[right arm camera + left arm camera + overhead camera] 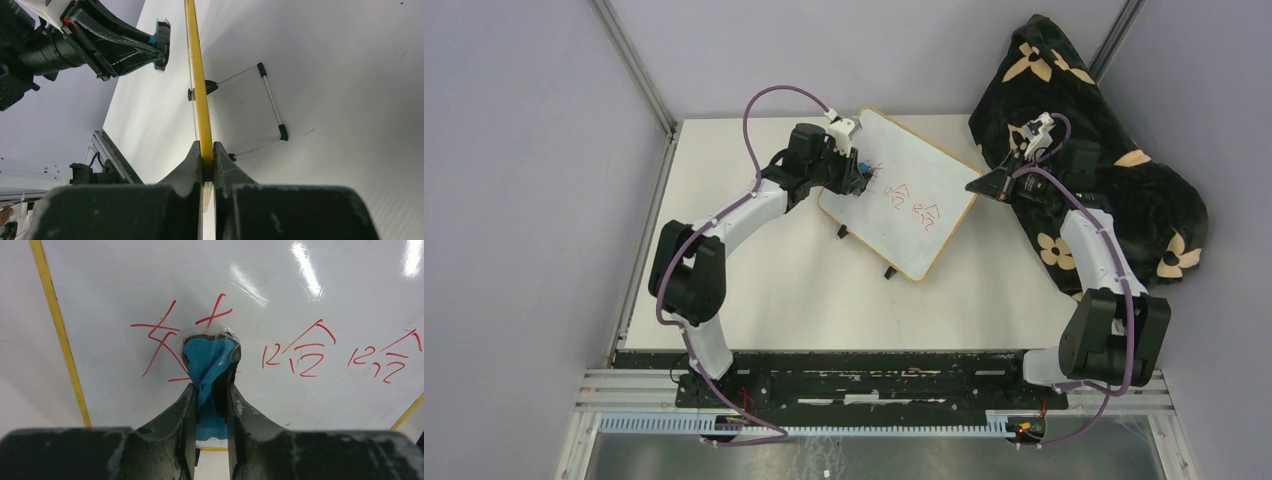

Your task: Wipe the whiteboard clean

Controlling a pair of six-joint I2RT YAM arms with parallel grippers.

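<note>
The whiteboard (914,195), white with a light-wood frame and red handwritten marks (912,203), lies tilted across the table's far middle. My left gripper (861,177) is shut on the small blue eraser (207,362) and holds it just off the board over the leftmost red marks (160,340). More red marks (300,352) lie to its right. My right gripper (980,186) is shut on the board's frame edge (200,100) at its right corner. In the right wrist view the board is edge-on, with its black-footed wire stand (270,100) beneath and the left gripper with the eraser (161,42) above it.
A black blanket with a tan flower pattern (1114,170) is heaped at the table's far right, behind my right arm. Grey walls and metal posts close in the table on the left, back and right.
</note>
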